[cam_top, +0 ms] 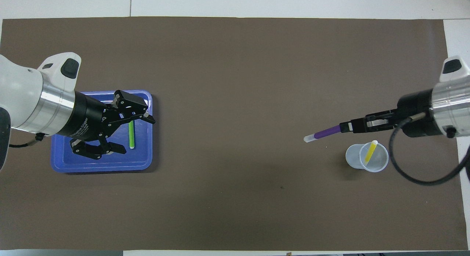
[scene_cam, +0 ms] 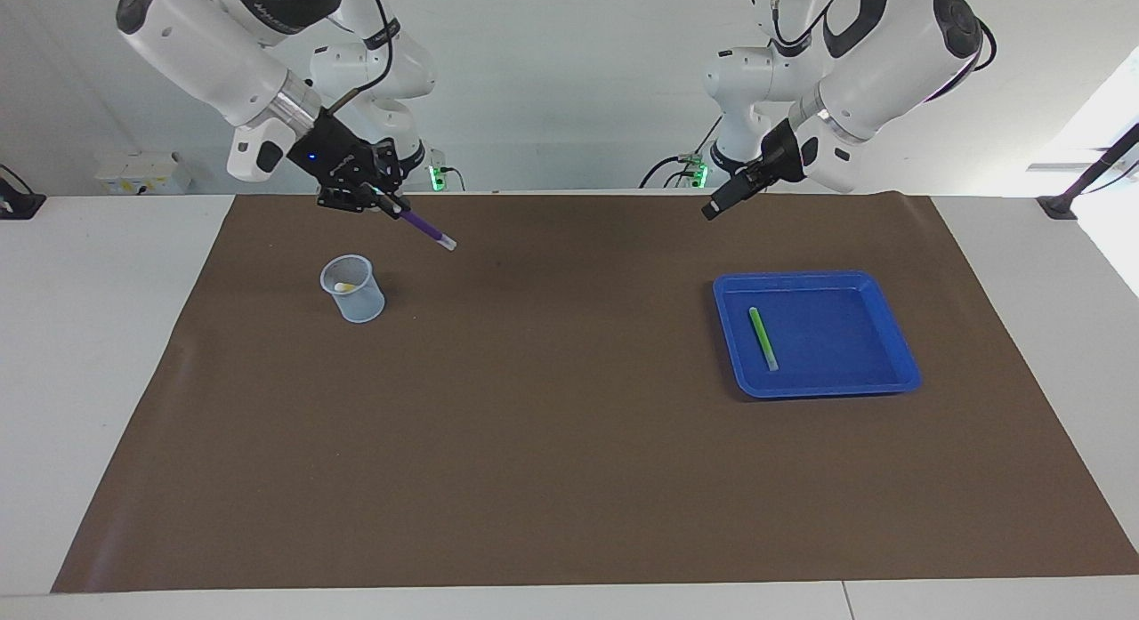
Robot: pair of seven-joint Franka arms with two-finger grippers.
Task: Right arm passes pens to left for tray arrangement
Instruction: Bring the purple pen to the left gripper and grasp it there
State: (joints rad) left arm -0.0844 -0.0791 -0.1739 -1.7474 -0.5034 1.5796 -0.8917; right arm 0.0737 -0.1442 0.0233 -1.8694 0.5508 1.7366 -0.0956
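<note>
Robot lab, two bench-mounted arms (scene_cam: 214,42), bare walls
</note>
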